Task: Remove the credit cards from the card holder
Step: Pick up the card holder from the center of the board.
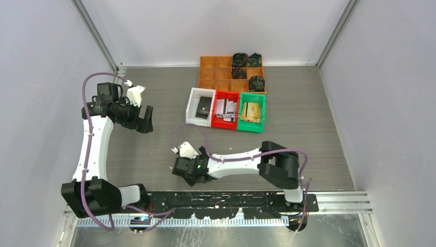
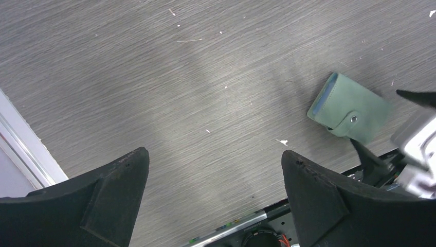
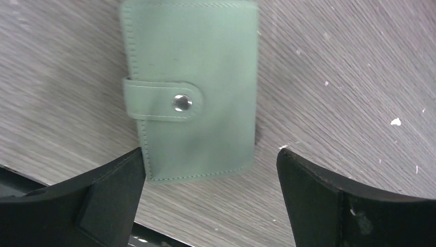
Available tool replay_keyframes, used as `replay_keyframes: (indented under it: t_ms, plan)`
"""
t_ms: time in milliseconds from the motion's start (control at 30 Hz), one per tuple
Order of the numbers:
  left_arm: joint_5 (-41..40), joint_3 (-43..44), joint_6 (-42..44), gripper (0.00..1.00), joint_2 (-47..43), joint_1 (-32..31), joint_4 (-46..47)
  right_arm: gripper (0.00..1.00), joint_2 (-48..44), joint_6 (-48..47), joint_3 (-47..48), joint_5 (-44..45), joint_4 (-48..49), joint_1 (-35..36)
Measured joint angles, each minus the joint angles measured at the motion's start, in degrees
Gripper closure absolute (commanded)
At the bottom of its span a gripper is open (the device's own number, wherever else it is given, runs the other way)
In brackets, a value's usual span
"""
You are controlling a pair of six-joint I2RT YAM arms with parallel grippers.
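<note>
- We see the worktop (image 1: 308, 128) carrying an orange tray (image 1: 216, 72) at its far edge. Dark fabric bundles (image 1: 239, 60) sit in some of its compartments, and none of that is part of our job.
- Just nearer than the tray, a white bin (image 1: 198, 122), a red bin (image 1: 223, 125) and a green bin (image 1: 251, 127) stand side by side. Credit cards (image 1: 226, 109) lie in them: black in the white, silvery in the red, gold in the green.
- Our left gripper (image 2: 216, 200) hangs over bare worktop toward the left edge, jaws spread wide and holding nothing.
- Our right gripper (image 3: 208, 195) hovers by the near edge, left of the middle, jaws likewise spread and empty. The holder's end lies partly between its fingers, and we cannot confirm any touch.
- The card holder (image 3: 190, 87) lies flat on the worktop close to the near edge, folded shut.
- Its snap tab (image 3: 163, 101) is fastened, so we judge that this holder is not yet begun. Unsnapping it, opening it and drawing out cards all remain. We cannot tell whether any cards are inside.
</note>
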Motion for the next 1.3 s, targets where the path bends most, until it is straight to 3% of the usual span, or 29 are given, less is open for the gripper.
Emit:
replay_keyframes:
  t_ms: [167,433,1000,1300]
  plan:
    - [0.48,0.00,-0.02,0.00,0.00,0.00,-0.13,0.00,-5.35,0.37,-6.10,-5.81,2.67,-4.46]
    - [1.01,0.00,-0.09,0.00,0.00,0.00,-0.11,0.01,-6.36,0.31,-6.47,-13.81,6.84,-5.97]
    - [1.97,0.00,0.02,0.00,-0.02,0.00,-0.11,0.01,-5.92,-5.25,-1.99,-13.09,3.63,-8.57]
    - [2.97,0.00,0.07,0.00,-0.02,0.00,-0.42,0.01,-7.39,-8.17,-4.24,-24.00,6.12,-13.51]
